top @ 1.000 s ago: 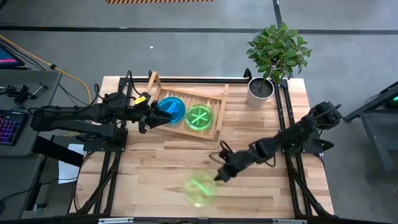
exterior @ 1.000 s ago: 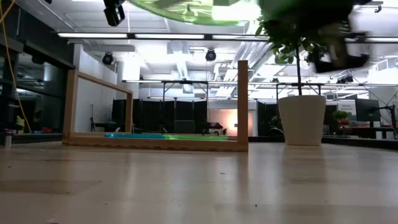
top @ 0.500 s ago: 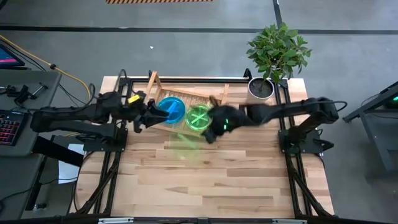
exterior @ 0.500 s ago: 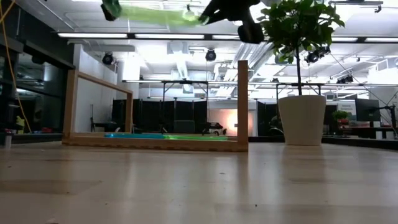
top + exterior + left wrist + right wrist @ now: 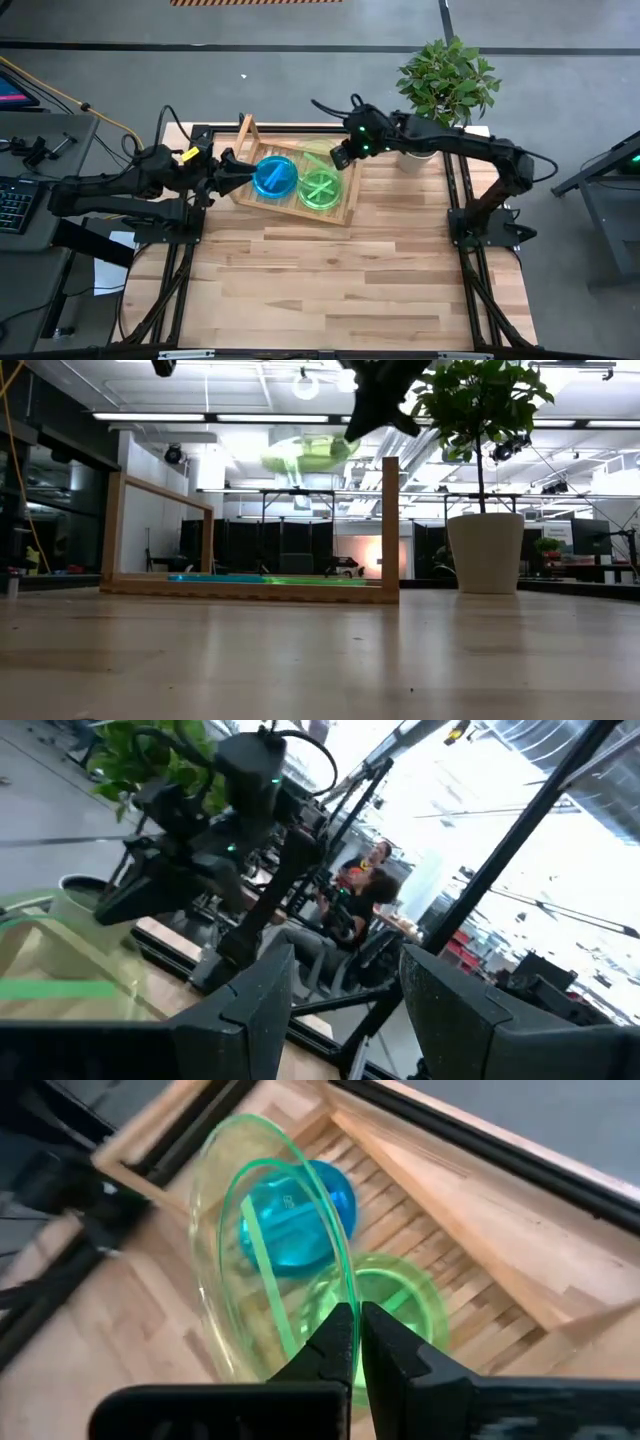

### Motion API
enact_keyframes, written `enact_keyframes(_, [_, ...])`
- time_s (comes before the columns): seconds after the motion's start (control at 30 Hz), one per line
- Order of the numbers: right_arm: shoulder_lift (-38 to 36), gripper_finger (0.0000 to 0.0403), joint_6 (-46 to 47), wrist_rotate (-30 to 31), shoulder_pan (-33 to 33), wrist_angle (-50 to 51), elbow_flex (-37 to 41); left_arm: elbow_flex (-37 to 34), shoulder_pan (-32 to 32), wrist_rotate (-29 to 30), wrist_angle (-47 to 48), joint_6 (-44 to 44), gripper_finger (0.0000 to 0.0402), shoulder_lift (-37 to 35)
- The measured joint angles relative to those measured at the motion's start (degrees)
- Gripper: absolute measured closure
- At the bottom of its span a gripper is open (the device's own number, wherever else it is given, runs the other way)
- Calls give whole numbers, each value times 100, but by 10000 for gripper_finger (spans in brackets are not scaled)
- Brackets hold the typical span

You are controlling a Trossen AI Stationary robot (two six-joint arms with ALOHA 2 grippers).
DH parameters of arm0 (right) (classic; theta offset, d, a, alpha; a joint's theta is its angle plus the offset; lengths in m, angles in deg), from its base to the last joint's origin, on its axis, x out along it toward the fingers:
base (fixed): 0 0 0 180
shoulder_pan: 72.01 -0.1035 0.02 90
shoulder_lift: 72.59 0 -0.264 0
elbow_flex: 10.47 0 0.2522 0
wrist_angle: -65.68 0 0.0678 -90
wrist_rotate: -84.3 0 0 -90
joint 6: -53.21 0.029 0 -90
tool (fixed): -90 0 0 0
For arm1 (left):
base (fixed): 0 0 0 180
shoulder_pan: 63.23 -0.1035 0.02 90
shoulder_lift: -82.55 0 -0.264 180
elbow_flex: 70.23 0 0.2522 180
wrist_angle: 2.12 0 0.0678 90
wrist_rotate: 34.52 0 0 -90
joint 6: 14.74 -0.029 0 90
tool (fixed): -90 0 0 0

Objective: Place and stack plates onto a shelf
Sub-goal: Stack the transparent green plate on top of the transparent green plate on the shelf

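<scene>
Wooden table (image 5: 330, 280) carries the shelf (image 5: 352, 170) and a potted plant (image 5: 442, 83); blue plate (image 5: 275, 176) and green plate (image 5: 320, 188) lie in the shelf.

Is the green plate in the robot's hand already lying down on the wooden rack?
No, the right hand holds the green plate by its rim, tilted in the air above the rack.

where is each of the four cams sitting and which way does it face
High: overhead, straight down on shelf; both arms show.
Low: table height, level across; right gripper overhead.
Left wrist: past open left gripper toward right arm.
Right wrist: down past shut fingers onto shelf.
Shared: held green plate in low and right wrist.
</scene>
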Motion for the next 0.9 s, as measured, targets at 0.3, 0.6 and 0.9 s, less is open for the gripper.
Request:
enact_keyframes(0.3, [1291, 403, -1041, 149, 64, 1151, -1540, 0, 0, 246, -4, 1, 229, 15])
enact_keyframes(0.6, [2338, 403, -1891, 270, 170, 1831, -2461, 0, 0, 277, 5, 1, 229, 15])
enact_keyframes(0.9, [2781, 403, -2154, 558, 192, 1856, -2463, 0, 0, 277, 7, 3, 229, 15])
